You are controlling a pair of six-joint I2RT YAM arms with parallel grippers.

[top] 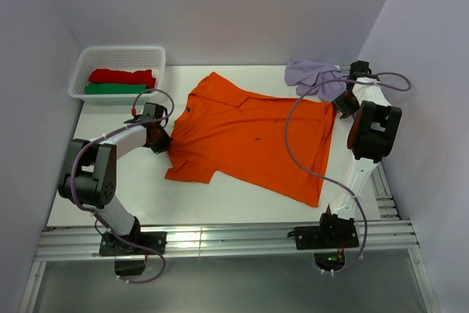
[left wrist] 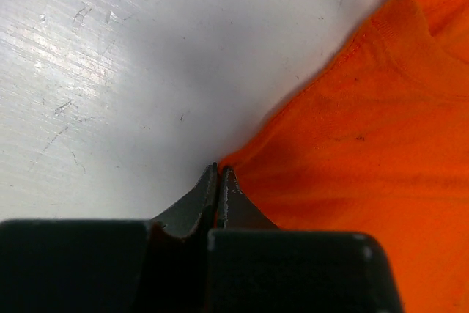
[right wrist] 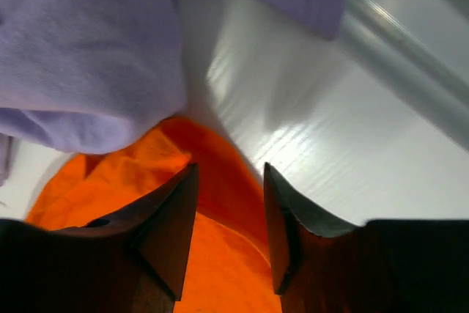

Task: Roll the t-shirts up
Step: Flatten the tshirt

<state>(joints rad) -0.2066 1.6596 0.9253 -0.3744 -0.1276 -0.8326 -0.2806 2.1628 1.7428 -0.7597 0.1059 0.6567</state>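
An orange t-shirt (top: 249, 137) lies spread flat in the middle of the white table. My left gripper (top: 160, 141) sits low at its left edge. In the left wrist view the jaws (left wrist: 220, 168) are pressed together, and the orange cloth (left wrist: 366, 144) is drawn to a point at their tips. A lilac t-shirt (top: 311, 75) lies crumpled at the back right. My right gripper (top: 341, 104) hovers at the orange shirt's far right corner. In the right wrist view it (right wrist: 231, 168) stands open over that orange corner (right wrist: 220, 218), beside the lilac cloth (right wrist: 88, 56).
A white basket (top: 80, 71) at the back left holds a red roll (top: 121, 76) and a green roll (top: 113, 89). Aluminium rails (top: 220, 240) run along the near edge and the right side (right wrist: 410, 56). Walls close in on the left, back and right.
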